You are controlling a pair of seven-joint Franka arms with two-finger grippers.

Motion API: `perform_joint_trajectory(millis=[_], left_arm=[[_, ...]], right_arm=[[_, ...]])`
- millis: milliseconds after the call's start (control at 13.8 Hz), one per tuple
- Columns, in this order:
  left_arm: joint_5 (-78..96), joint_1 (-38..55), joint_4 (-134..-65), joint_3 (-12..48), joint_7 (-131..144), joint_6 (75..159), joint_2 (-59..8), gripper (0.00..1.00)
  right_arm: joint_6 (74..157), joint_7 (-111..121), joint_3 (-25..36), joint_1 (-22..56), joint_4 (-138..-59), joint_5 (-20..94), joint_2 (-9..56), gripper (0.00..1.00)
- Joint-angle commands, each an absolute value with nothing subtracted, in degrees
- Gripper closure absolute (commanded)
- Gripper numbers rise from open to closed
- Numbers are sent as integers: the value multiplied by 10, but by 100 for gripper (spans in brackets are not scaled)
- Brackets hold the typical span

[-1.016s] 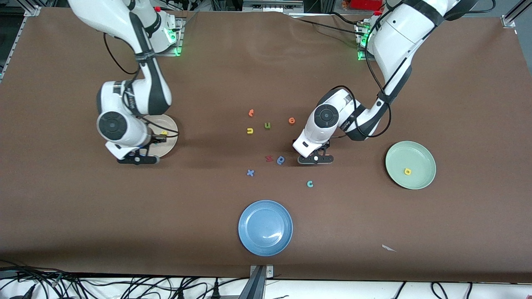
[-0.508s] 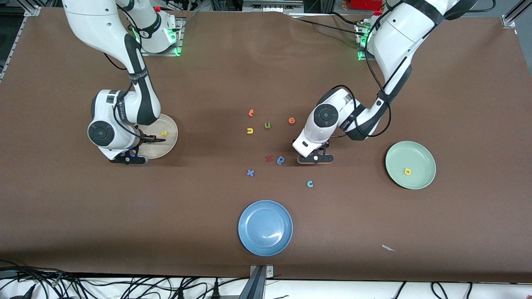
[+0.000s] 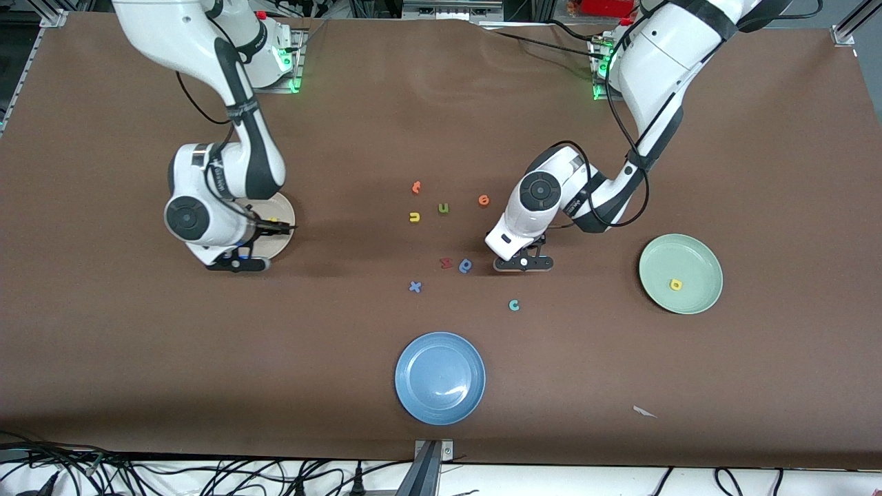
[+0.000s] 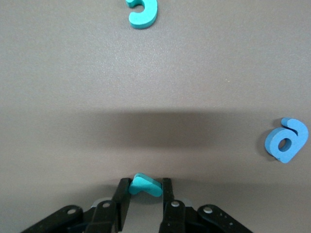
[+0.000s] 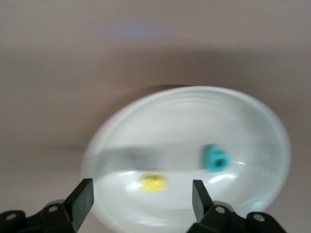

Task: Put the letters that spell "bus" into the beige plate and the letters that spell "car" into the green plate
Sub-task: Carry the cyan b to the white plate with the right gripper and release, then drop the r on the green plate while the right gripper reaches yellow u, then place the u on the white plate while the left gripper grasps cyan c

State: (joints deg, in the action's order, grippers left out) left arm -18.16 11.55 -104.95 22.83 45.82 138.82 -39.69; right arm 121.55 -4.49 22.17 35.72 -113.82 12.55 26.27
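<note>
My left gripper (image 3: 522, 263) is down at the table in the middle, shut on the small teal r (image 4: 148, 186), which sits pinched between its fingers (image 4: 121, 194). The teal c (image 3: 514, 305) (image 4: 142, 12) lies nearer the front camera. My right gripper (image 3: 238, 264) (image 5: 142, 194) hangs open and empty over the front rim of the beige plate (image 3: 281, 240) (image 5: 160, 116). The yellow s (image 3: 273, 221) (image 5: 154, 183) and the teal b (image 5: 215, 158) lie in that plate. In the green plate (image 3: 689, 255) lies the yellow a (image 3: 676, 284). The yellow u (image 3: 414, 218) is on the table.
Loose letters lie mid-table: an olive u (image 3: 444, 208), two orange ones (image 3: 416, 187) (image 3: 484, 200), a red one (image 3: 446, 262), a darker blue round one (image 3: 466, 265) (image 4: 286, 141) and a blue x (image 3: 415, 286). A blue plate (image 3: 440, 377) stands near the front edge.
The left gripper has closed on the teal r without shifting. The right gripper has opened, swinging toward its table end and back over the beige plate.
</note>
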Motion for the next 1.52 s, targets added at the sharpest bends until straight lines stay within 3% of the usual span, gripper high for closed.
perform_joint_trajectory(millis=[0,435,653,798,1233,1306,1379,1451], left_arm=[[-203,121,-1052,222,471,1388,-399,72],[-203,53,-1035,225,355,1312,-360,74],[-204,-14,-1034,224,233,1278,-340,75],[-204,-66,-1034,222,136,1263,-330,75],[-228,-186,-1036,220,-59,1239,-328,72],[-255,-197,-1038,221,-64,1239,-329,51],[-283,-198,-1037,221,-75,1239,-330,12],[-293,-196,-1035,221,-81,1239,-330,0]], right_arm=[[1210,-77,169,357,-1138,133,236,12],[1303,-327,47,368,-1139,132,251,16],[1386,-403,44,411,-1129,132,293,20],[1394,-459,43,445,-1104,131,315,20],[1394,-526,43,485,-1042,121,360,35],[1395,-526,44,486,-1041,113,366,39],[1397,-526,45,486,-1041,89,369,43],[1398,-527,45,486,-1041,70,369,45]])
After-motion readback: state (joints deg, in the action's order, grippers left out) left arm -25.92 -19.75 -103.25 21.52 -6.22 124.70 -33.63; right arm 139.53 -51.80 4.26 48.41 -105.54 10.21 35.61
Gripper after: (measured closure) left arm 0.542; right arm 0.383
